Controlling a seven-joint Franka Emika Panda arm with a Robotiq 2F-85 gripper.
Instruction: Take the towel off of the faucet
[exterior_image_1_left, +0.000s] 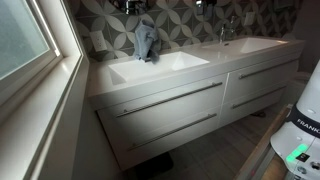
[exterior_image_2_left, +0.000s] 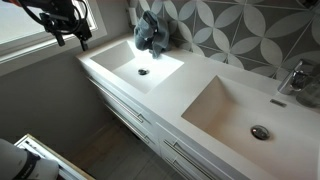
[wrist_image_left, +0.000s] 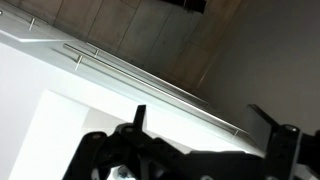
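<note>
A blue-grey towel (exterior_image_1_left: 146, 40) hangs bunched over the faucet behind the near sink; it also shows in an exterior view (exterior_image_2_left: 150, 33). The faucet under it is mostly hidden. My gripper (exterior_image_2_left: 75, 32) hovers in the air beside the towel, above the end of the counter by the window, apart from the towel. In the wrist view my gripper (wrist_image_left: 203, 120) is open with nothing between the fingers. That view looks down on the white counter edge and does not show the towel.
The white double vanity (exterior_image_1_left: 170, 85) has two sinks (exterior_image_2_left: 140, 62) (exterior_image_2_left: 245, 110). A bare second faucet (exterior_image_2_left: 293, 78) stands at the far sink. Drawer handles (wrist_image_left: 150, 75) run along the front. A window sill (exterior_image_1_left: 40, 70) and patterned tile wall (exterior_image_2_left: 230, 25) border the counter.
</note>
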